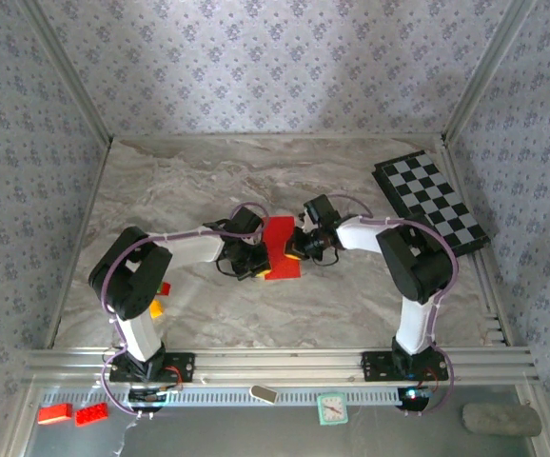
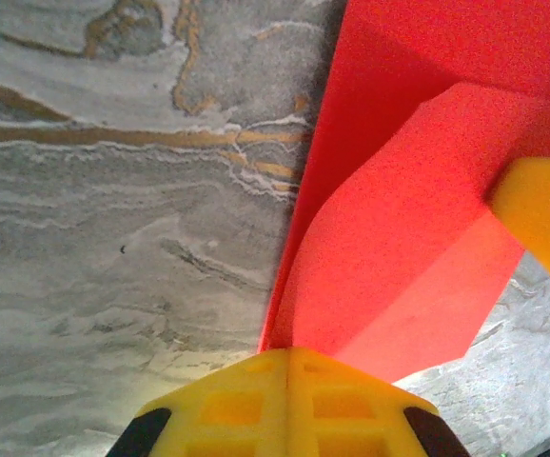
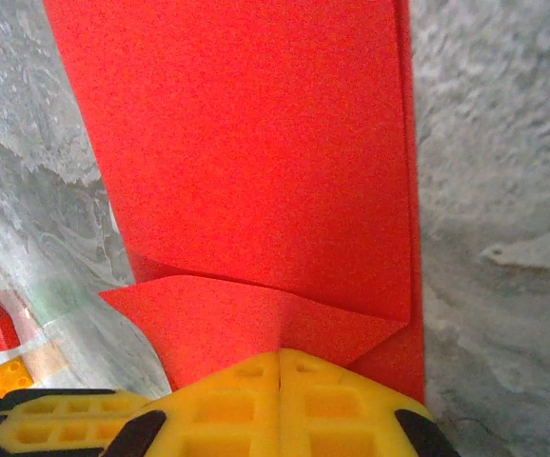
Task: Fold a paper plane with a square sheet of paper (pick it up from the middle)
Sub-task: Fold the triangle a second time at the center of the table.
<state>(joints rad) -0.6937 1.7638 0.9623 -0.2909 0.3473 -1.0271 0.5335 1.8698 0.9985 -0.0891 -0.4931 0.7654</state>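
The left pincer [image 2: 289, 354] is clamped shut on the square sheet of paper [image 2: 418, 238]; the right pincer [image 3: 280, 354] nips it from the other side, yellow tips pressed together on a turned-over flap; the red sheet lies between them on the middle of the marble counter [image 1: 161, 190]; we judge the folding begun but far from done; layers and creases show, yet no narrow dart; nose and wings remain; we can read no brand, label or writing on the paper.

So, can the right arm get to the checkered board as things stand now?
Probably not yet: the right gripper is shut on the red paper. The checkered board lies close, nothing between.
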